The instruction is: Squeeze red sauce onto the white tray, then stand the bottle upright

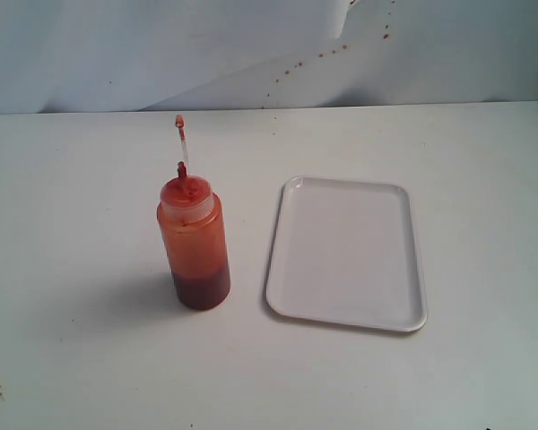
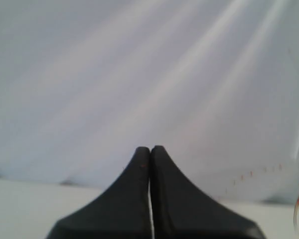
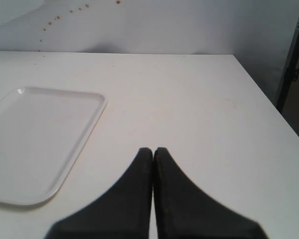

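The bottle (image 1: 194, 242) stands upright on the table left of centre, translucent orange with red sauce (image 1: 202, 288) settled dark at its base, its red nozzle up and a thin strap with a small cap rising behind it. To its right lies the white tray (image 1: 348, 253), bare in the exterior view; the right wrist view shows its corner (image 3: 37, 142). No arm appears in the exterior view. My left gripper (image 2: 150, 149) is shut with nothing in it, facing the white backdrop. My right gripper (image 3: 153, 150) is shut and empty over the table, off to one side of the tray.
A white table (image 1: 90, 358) carries everything, and a creased white backdrop (image 1: 161, 45) with small reddish specks (image 1: 291, 70) stands behind it. The table's right edge (image 3: 261, 89) drops off beside a dark stand (image 3: 291, 55).
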Tool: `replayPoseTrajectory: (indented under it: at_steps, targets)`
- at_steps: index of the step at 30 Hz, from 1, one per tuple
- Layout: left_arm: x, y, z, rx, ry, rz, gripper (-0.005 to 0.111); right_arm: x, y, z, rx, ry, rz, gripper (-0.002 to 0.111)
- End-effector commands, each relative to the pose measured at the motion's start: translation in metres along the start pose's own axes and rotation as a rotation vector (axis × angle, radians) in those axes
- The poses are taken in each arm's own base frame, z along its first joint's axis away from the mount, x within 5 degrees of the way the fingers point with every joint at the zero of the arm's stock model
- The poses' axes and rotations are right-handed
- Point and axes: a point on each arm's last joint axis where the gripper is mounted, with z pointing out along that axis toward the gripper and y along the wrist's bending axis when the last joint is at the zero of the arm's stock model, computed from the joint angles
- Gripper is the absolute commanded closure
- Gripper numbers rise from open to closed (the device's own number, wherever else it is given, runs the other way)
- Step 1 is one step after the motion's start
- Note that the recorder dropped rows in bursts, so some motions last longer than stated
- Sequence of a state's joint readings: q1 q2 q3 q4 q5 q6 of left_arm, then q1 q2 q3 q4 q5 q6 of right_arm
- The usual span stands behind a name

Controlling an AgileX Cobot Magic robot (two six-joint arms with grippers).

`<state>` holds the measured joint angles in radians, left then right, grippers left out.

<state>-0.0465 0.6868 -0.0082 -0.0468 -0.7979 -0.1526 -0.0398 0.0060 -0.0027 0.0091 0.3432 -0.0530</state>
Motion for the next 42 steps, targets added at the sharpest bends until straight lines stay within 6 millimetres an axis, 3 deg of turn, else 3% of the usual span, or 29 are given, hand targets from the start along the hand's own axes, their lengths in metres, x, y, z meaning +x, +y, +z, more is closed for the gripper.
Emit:
replayPoseTrajectory:
  at_steps: [1, 3, 6, 10, 15, 20, 28, 36, 42]
  targets:
    - [0.059, -0.011, 0.041, 0.185, 0.32, 0.095, 0.107, 0.0, 0.0, 0.0, 0.005, -0.014, 0.005, 0.108]
    - [0.088, -0.016, 0.062, 0.283, 0.4, 0.096, 0.107, 0.0, 0.0, 0.0, 0.005, -0.014, 0.005, 0.108]
    - [0.131, -0.019, 0.078, 0.39, 0.527, 0.068, 0.107, 0.0, 0.0, 0.0, 0.005, -0.014, 0.005, 0.108]
    - [0.156, -0.024, 0.08, 0.499, 0.617, 0.063, 0.107, 0.0, 0.0, 0.0, 0.005, -0.014, 0.005, 0.108]
    - [0.156, -0.033, 0.079, 0.639, 0.612, 0.097, 0.107, 0.0, 0.0, 0.0, 0.006, -0.013, 0.003, 0.108]
    - [0.165, -0.032, 0.082, 0.748, 0.646, 0.356, 0.107, 0.0, 0.0, 0.0, 0.006, -0.013, 0.003, 0.108]
    - [0.173, -0.026, 0.098, 0.787, 0.688, 0.548, 0.107, 0.0, 0.0, 0.0, 0.006, -0.013, 0.003, 0.108]
    - [0.2, -0.02, 0.101, 0.857, 0.725, 0.515, 0.107, 0.0, 0.0, 0.0, 0.006, -0.013, 0.003, 0.108]
    - [0.178, 0.006, 0.103, 0.867, 0.574, 0.319, 0.107, 0.0, 0.0, 0.0, 0.006, -0.013, 0.003, 0.108]
